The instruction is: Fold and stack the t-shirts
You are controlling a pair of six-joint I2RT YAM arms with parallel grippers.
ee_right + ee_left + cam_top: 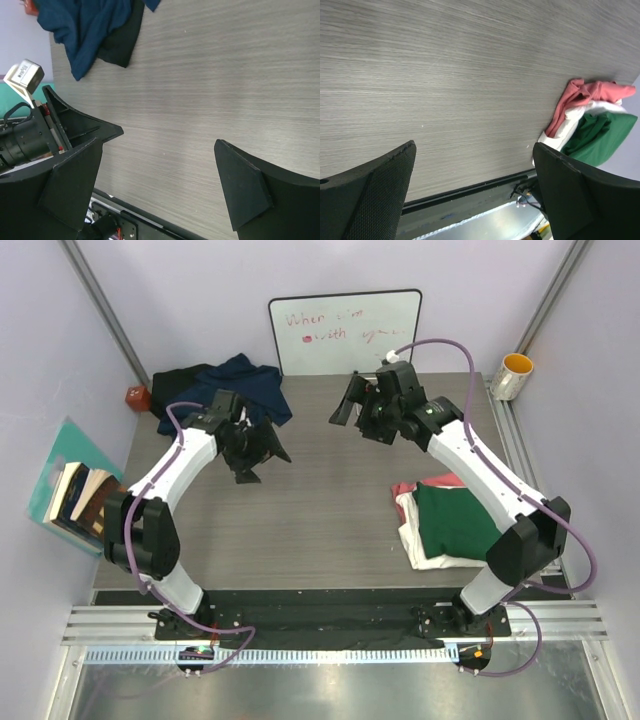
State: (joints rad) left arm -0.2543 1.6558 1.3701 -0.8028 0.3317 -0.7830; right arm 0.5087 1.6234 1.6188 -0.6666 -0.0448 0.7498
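The folded stack lies on the right side of the bench (pixel 320 510), towards the near edge, just beside the right arm's forearm. It lies skewed a little counter-clockwise in the top view. The dark green shirt (pixel 455 522) sits on top, folded into a flat, nearly square panel. The cream-white shirt (pixel 418 545) beneath it shows along the left and near sides. The pink-red shirt (pixel 432 483) pokes out at the far end, rumpled rather than flat.

The other two shirts form a loose, unfolded heap at the far left corner, stretched along the far edge. The navy blue shirt (pixel 250 383) is on the right of the heap and the black shirt (pixel 185 380) on its left, the two overlapping.

The left pincer (pixel 255 447) hangs above bare bench just near of that heap, its jaws spread wide and holding nothing. The right pincer (pixel 352 405) hovers over the far middle of the bench, likewise spread wide and empty.

The bench is grey wood-grain laminate, enclosed by pale lilac walls (pixel 180 290). A whiteboard (pixel 345 332) with red writing leans at the back, a yellow-lined cup (pixel 512 375) stands at the far right, and books (pixel 78 500) lie off the left edge.
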